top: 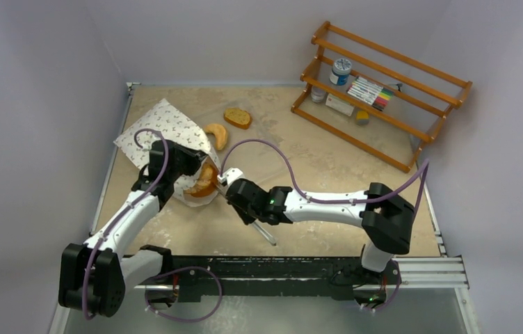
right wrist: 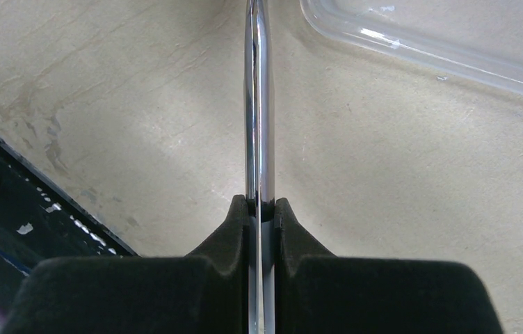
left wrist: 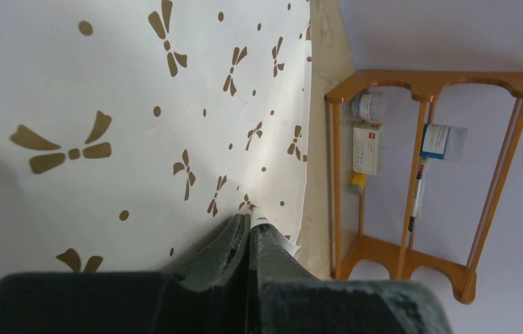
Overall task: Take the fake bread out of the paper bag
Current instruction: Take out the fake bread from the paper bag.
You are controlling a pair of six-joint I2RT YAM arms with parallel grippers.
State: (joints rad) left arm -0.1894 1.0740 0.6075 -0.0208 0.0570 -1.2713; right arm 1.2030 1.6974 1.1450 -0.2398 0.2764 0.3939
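At the far left of the beige table [top: 328,174], the large white paper bag printed with small dark marks [top: 165,125] is being held by its edge in the left gripper [left wrist: 250,224], whose black jaws are being pressed fully together on a fold of the paper. Just right of that grip, at the bag's open mouth, a golden-brown piece of fake bread [top: 205,181] is sitting partly inside the bag. Farther back, out on the table, a curved tan croissant [top: 218,136] is lying just beside the bag's right edge. A brown toasted slice [top: 238,117] is lying a little farther right and apart from the bag. Toward the middle, a pair of shiny metal tongs [right wrist: 259,104] is being clamped in the right gripper [right wrist: 261,207]; its jaws are closed tightly on the thin metal, and one end is sticking out toward the near edge. The rim of a clear plastic tray [right wrist: 419,49] is being shown on the table close to the tongs. At the far right, an orange wooden rack [top: 384,90] is being used to hold a small lidded jar [top: 341,69] and a pack of coloured markers [top: 371,92].
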